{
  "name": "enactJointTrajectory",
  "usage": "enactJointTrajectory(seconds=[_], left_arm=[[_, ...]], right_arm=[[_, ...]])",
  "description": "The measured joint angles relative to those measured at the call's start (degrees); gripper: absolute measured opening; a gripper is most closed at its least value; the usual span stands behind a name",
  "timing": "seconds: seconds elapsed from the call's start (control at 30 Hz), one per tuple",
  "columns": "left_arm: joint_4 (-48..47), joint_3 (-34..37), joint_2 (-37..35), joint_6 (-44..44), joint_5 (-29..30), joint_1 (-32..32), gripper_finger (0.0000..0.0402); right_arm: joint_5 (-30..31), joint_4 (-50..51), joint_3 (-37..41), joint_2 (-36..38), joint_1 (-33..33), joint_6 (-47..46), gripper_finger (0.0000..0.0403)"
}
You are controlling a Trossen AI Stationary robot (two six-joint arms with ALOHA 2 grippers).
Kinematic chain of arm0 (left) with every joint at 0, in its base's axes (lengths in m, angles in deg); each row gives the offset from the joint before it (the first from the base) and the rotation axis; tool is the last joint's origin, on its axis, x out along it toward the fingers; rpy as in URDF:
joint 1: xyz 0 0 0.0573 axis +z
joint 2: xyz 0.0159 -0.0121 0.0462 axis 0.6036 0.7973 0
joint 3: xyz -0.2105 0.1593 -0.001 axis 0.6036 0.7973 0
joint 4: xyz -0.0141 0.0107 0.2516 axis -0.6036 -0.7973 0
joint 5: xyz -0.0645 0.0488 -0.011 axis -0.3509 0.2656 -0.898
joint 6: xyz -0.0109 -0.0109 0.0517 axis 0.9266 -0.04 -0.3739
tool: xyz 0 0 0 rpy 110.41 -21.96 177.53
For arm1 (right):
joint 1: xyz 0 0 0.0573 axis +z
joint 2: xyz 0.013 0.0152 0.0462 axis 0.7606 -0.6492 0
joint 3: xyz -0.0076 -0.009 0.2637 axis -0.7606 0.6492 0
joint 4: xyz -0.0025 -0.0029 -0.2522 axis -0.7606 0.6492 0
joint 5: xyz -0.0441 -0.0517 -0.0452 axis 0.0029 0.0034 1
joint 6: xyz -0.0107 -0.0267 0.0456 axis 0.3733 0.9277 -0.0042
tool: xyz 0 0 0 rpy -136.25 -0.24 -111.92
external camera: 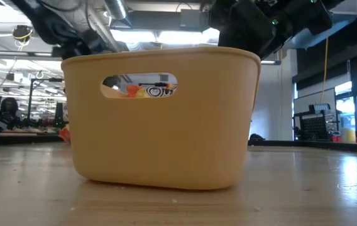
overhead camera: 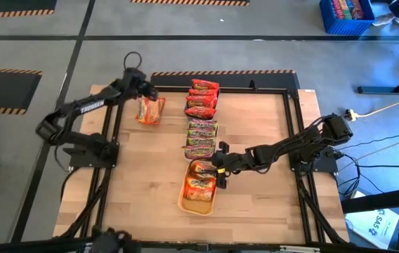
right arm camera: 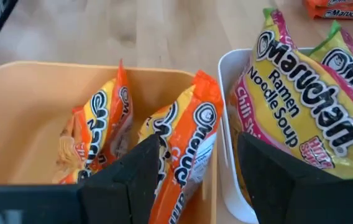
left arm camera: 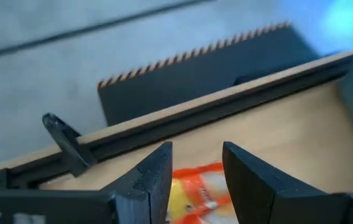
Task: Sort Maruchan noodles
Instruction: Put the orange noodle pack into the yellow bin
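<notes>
Fingers of the right gripper (right arm camera: 195,180) stand part open over the far rim of the orange-yellow tray (overhead camera: 185,202), with an orange packet (right arm camera: 186,149) standing in the tray right between them; whether they grip it or have let go I cannot tell. A second orange packet (right arm camera: 99,124) leans in the same tray beside it. Next along, the white tray (right arm camera: 226,124) holds the green-and-red packets (right arm camera: 301,106), and beyond that, toward the desk's far edge, the red packets (overhead camera: 203,98) are stacked in their place. So the middle column of the desk (overhead camera: 143,183) looks mostly sorted by kind.

One piece seems left: the left gripper (left arm camera: 192,180), near the far left corner of the desk, has its fingers part open in the air above another orange packet (overhead camera: 150,110), which lies on the wood, not yet held. My judgement is that this packet belongs in the orange-yellow tray, which would about finish the job.
</notes>
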Motion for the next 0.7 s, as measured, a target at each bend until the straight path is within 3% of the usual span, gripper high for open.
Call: enactJointTrajectory(seconds=[0.33, 0.53, 0.7], left_arm=[[-15.44, -10.0, 16.77, -2.49, -4.78, 2.92, 0.0135], [-26.69, -10.26, 15.59, -4.92, -15.16, -0.84, 0.0135], [-34.69, -9.43, 11.98, -4.45, -16.22, -10.45, 0.0135]], right_arm=[[-0.02, 0.07, 0.0, 0.0, -0.02, -1.42, 0.0198], [-0.99, 0.52, 0.0, 0.0, 0.11, -1.28, 0.0198], [-1.06, 0.5, 0.0, 0.0, 0.1, -1.06, 0.0198]])
